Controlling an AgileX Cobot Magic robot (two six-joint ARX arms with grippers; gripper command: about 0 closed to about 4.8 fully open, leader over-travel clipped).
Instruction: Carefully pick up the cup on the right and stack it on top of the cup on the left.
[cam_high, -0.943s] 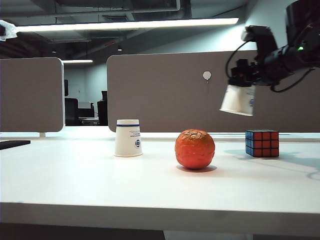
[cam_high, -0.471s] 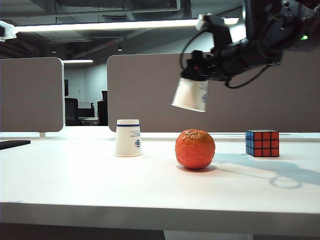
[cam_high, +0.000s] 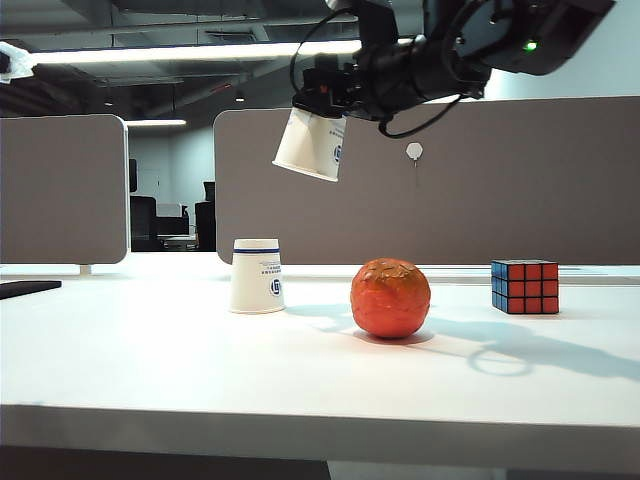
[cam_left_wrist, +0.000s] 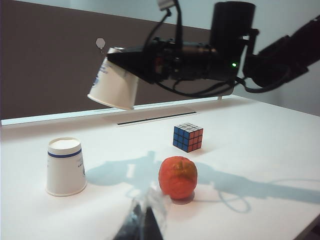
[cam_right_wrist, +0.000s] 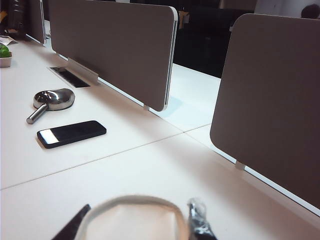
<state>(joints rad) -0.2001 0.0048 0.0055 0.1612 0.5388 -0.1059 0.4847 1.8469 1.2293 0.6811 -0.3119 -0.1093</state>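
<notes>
Right gripper (cam_high: 318, 108) with paper cup (cam_high: 312, 145) now swung left, past orange (cam_high: 390, 298); clamped on cup, held tilted in air above right of standing cup (cam_high: 256, 276) on table (cam_high: 150, 370). Left gripper (cam_left_wrist: 145, 222) low at near edge; jaws shut, empty.

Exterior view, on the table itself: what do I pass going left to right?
Phone at the left edge → standing cup → orange → cube. The right hand carries the other cup in the air, between standing cup and orange.
</notes>
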